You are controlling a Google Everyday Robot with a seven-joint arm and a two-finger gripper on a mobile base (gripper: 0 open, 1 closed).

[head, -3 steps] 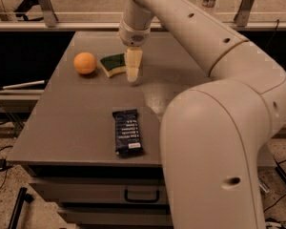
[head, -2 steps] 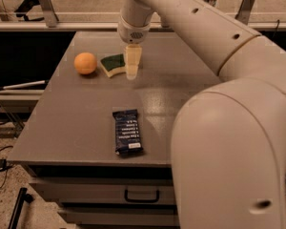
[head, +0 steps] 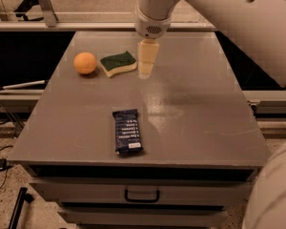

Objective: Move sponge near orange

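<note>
Camera view: sponge point(head: 118, 63) lies flat on surface point(head: 200, 118), green side up, just right of orange point(head: 85, 63). Gripper point(head: 146, 69) hangs tip-down just right of sponge; open vs closed, can't tell. Blue wrapper point(head: 128, 131) nr front edge.

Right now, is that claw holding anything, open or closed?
Gripper: just right of the sponge, not holding it; open or closed cannot be told.

White arm point(head: 219, 13) enters from upper right, reaches left across top of view. Round wrist housing point(head: 153, 20) faces down. Pale hand point(head: 148, 61) hangs vertical beneath wrist, tip down, over far middle of tabletop point(head: 205, 128); tip contact with surface unclear. Bulky white link point(head: 276, 194) fills lower right corner.
</note>
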